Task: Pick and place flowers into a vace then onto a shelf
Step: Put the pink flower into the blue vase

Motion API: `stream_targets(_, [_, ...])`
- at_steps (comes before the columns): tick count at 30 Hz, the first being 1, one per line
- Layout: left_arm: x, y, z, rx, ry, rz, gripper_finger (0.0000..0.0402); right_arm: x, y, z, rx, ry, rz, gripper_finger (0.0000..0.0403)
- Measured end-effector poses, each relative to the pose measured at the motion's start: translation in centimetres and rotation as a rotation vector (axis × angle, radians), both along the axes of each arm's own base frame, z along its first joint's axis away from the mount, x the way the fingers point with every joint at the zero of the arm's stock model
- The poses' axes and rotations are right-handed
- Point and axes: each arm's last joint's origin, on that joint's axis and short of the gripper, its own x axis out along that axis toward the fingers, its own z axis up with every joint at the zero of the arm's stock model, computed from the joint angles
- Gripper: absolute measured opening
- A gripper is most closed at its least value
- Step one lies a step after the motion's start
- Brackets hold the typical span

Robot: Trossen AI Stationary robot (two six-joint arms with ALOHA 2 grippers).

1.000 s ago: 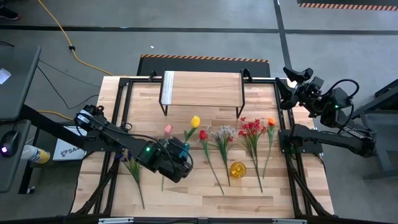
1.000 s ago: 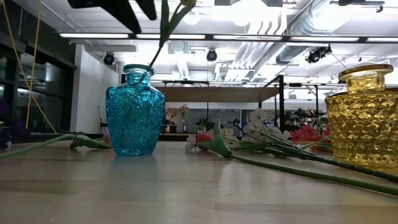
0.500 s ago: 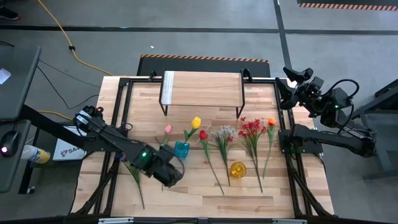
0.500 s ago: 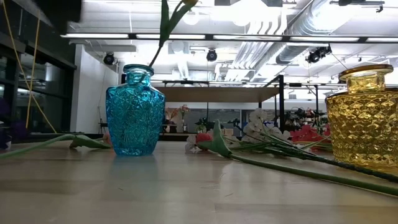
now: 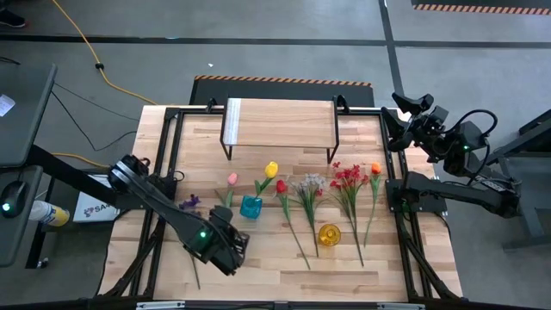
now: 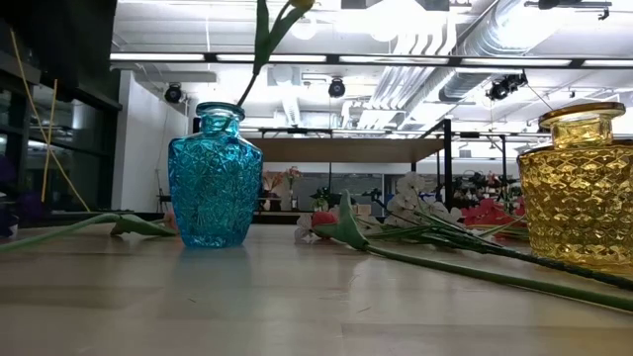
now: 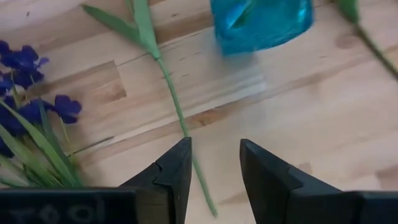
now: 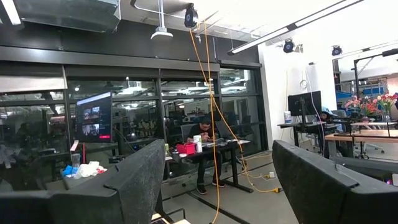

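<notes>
Left hand (image 7: 213,163) hangs low over the plank counter (image 5: 275,258), near its front-left. Fingers are apart with bare wood in the gap, gripping nothing. Just beside one fingertip (image 7: 180,155) lies a thin green stem (image 7: 177,112). The purple-bloomed flower (image 7: 25,106) is off to that same side. Ahead of the hand stands the faceted blue glass vase (image 7: 261,22).

The low view shows that vase (image 6: 215,176) upright with a green stem rising out of its neck. The amber faceted glass vase (image 6: 584,188) appears there too. The overhead view (image 5: 329,233) shows it standing among loose stems, further from the left hand than the blue vase.

Overhead: the remaining flowers (image 5: 306,196) lie flat in a row between the vases and the shelf. Their blooms are pink, red, white and orange. The low light-wood shelf on black legs (image 5: 280,123) sits at the far side of the counter with nothing on it.

Right hand (image 8: 217,180) is parked off the counter's far-right corner. It points into the room with fingers wide apart and holds nothing. Its wrist view alone shows a person seated at a desk.

Text: partial "SA" on a white label (image 5: 93,209) left of the counter. Nothing else is legible.
</notes>
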Motion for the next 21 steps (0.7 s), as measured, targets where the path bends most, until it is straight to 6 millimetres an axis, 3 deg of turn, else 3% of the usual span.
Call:
stream_targets(8, [1.2, -1.0, -3.2, 0.023, 0.029, 0.126, 0.017, 0.0, 0.0, 0.0, -0.001, -0.004, 0.0, 0.0287])
stream_targets(21, [0.8, -0.7, -5.2, 0.038, 0.032, 0.224, 0.0167, 0.2, 0.3, 0.0, -0.035, 0.014, 0.119, 0.0287])
